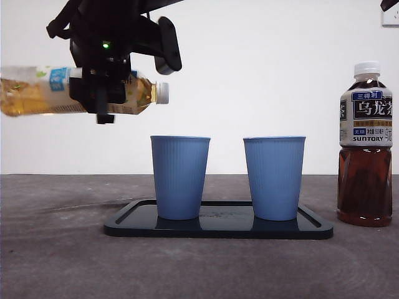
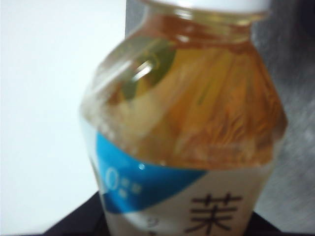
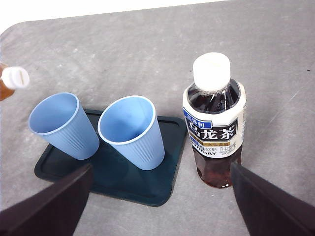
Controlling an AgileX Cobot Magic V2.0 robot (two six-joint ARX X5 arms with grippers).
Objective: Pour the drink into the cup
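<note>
1. Landmark: the dark rectangular plastic tray (image 1: 218, 229) on the grey table (image 1: 56, 261). Two pale blue ribbed plastic cups stand upright on it, side by side, not touching.

2. My left gripper (image 1: 103, 93) is clamped around the middle of a clear plastic bottle of golden tea with a blue-and-white label (image 1: 37, 93). The left wrist view is filled by that bottle, so the grip is firm on its body; my jaws barely show there.

3. The golden tea bottle hangs in the air, well above the tray and off to one side of it. Its long axis lies almost level, neck pointing toward the tray.

4. Its white cap (image 1: 163, 93) appears to be on. Judgement: nothing can flow until that is dealt with.

5. Key relation: the capped mouth sits above and just outside the rim of the nearer blue cup (image 1: 180, 177). The farther blue cup (image 1: 274, 177) lies beyond it, well apart from the mouth.

6. Judgement: the bottle next needs to be turned upright, then set down away from the cups.

7. My right gripper (image 3: 160, 206) waits spread wide, holding nothing, above a dark oolong tea bottle with a white cap (image 3: 212, 123) standing upright just beside the tray's far end.
</note>
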